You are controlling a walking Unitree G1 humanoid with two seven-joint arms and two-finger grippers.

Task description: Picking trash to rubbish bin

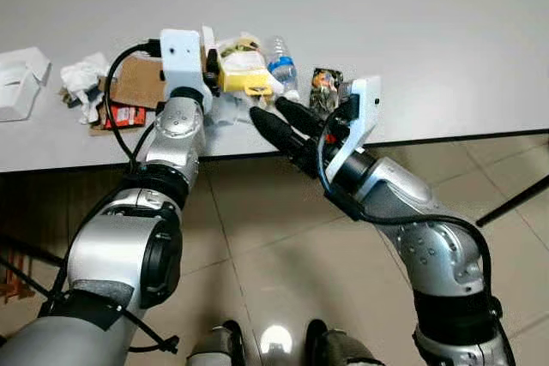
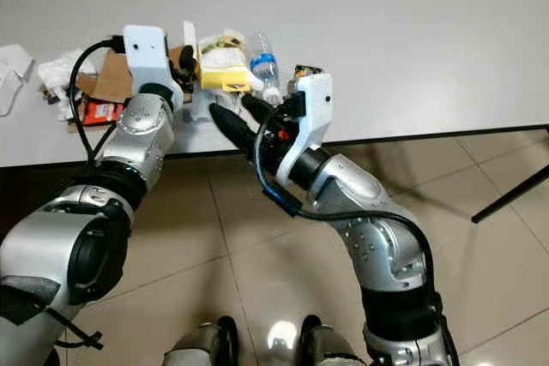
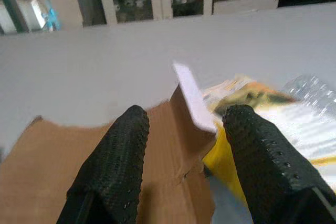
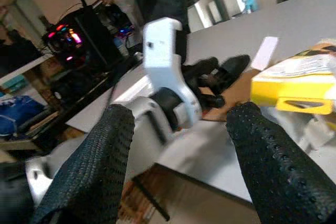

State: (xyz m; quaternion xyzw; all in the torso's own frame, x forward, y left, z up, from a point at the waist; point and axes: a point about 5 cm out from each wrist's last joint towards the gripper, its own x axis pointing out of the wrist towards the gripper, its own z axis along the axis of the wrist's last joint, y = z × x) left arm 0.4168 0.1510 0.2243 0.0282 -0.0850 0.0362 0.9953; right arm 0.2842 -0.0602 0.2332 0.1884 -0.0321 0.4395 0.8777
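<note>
Trash pile at bench [image 1: 412, 32] near edge: yellow packet [image 1: 242, 73], bottle [image 1: 281, 64], cardboard [image 1: 137, 83]. Left gripper [image 3: 181, 145] fingers spread, nothing held, poised over cardboard and packet. Right gripper [image 1: 273, 114] fingers spread at edge. 1 item to be straddled squarely before closing.

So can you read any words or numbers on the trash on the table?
None can be read.
Yellow package: dark print, too blurred to read.
Water bottle: blue label, too small to read.
Red wrapper: markings too small to read.
Dark snack packet: colourful print, not legible.
</note>
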